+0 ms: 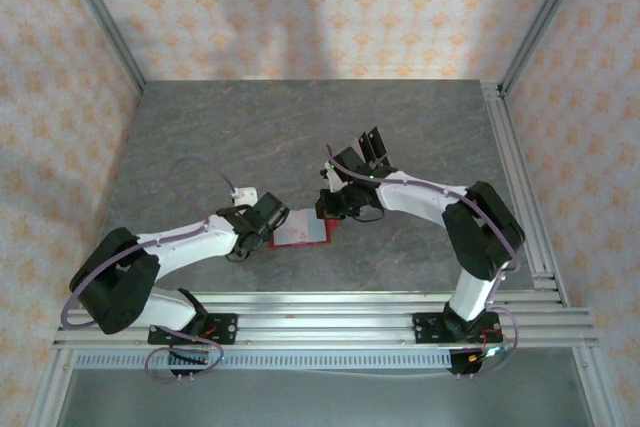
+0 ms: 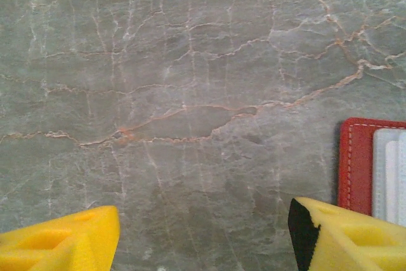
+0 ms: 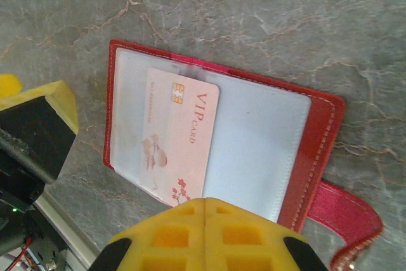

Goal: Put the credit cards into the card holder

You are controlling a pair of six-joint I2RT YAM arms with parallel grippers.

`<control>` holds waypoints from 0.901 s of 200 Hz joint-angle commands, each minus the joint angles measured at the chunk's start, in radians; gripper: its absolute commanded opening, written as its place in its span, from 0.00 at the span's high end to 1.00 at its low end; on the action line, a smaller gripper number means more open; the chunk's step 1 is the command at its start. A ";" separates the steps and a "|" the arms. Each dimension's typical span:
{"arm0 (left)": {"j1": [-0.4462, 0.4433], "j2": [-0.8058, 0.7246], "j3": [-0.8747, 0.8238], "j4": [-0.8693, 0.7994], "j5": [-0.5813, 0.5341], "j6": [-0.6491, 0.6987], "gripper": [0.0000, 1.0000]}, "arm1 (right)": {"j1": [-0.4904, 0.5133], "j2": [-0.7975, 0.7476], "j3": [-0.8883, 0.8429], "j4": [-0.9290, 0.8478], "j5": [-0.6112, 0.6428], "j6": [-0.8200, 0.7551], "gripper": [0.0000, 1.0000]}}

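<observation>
Right wrist view: right end effector pinched shut, empty, above the credit card on the open card holder; left end effector gapes wide over the bench

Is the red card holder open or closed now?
Open. The card holder lies spread flat, its pale inner pockets facing up, with a pink VIP card on them.

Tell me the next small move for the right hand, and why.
Probably slide the card a little deeper into the wallet. The right hand looks shut and empty above the card's near end. The far end seems just tucked under the clear pocket's edge, but most of the card lies outside it, and its near end lies close to the wallet's rim.
</observation>
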 commanded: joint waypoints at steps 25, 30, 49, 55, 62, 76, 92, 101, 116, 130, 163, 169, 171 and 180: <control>0.012 0.007 -0.010 -0.038 -0.034 -0.023 0.28 | 0.034 0.079 0.076 -0.104 0.057 -0.044 1.00; 0.012 0.011 -0.010 -0.036 -0.031 -0.025 0.28 | 0.036 0.086 0.081 -0.107 0.058 -0.046 1.00; 0.012 0.026 -0.011 -0.028 -0.024 -0.025 0.28 | 0.043 0.106 0.093 -0.108 0.057 -0.048 1.00; 0.012 0.030 -0.012 -0.024 -0.023 -0.025 0.28 | 0.045 0.109 0.096 -0.109 0.056 -0.048 1.00; 0.012 0.034 -0.012 -0.021 -0.021 -0.026 0.28 | 0.046 0.115 0.099 -0.107 0.054 -0.047 1.00; 0.012 0.039 -0.017 -0.016 -0.018 -0.029 0.28 | 0.048 0.127 0.106 -0.107 0.051 -0.046 1.00; 0.012 0.043 -0.023 -0.008 -0.015 -0.032 0.28 | 0.051 0.142 0.114 -0.102 0.047 -0.045 1.00; 0.012 0.045 -0.026 -0.003 -0.015 -0.034 0.28 | 0.054 0.150 0.120 -0.101 0.044 -0.043 1.00; 0.012 0.047 -0.031 0.003 -0.010 -0.036 0.28 | 0.056 0.162 0.126 -0.096 0.041 -0.043 1.00; 0.011 0.048 -0.033 0.007 -0.009 -0.035 0.28 | 0.057 0.176 0.133 -0.094 0.039 -0.042 1.00; 0.012 0.058 -0.035 0.022 0.001 -0.034 0.28 | 0.062 0.191 0.146 -0.091 0.031 -0.036 1.00; 0.012 0.060 -0.037 0.025 0.002 -0.033 0.28 | 0.063 0.193 0.147 -0.090 0.031 -0.034 1.00; 0.012 0.061 -0.037 0.026 0.002 -0.033 0.28 | 0.064 0.195 0.149 -0.091 0.031 -0.034 1.00; 0.011 0.065 -0.037 0.029 0.005 -0.032 0.28 | 0.067 0.197 0.153 -0.091 0.030 -0.035 1.00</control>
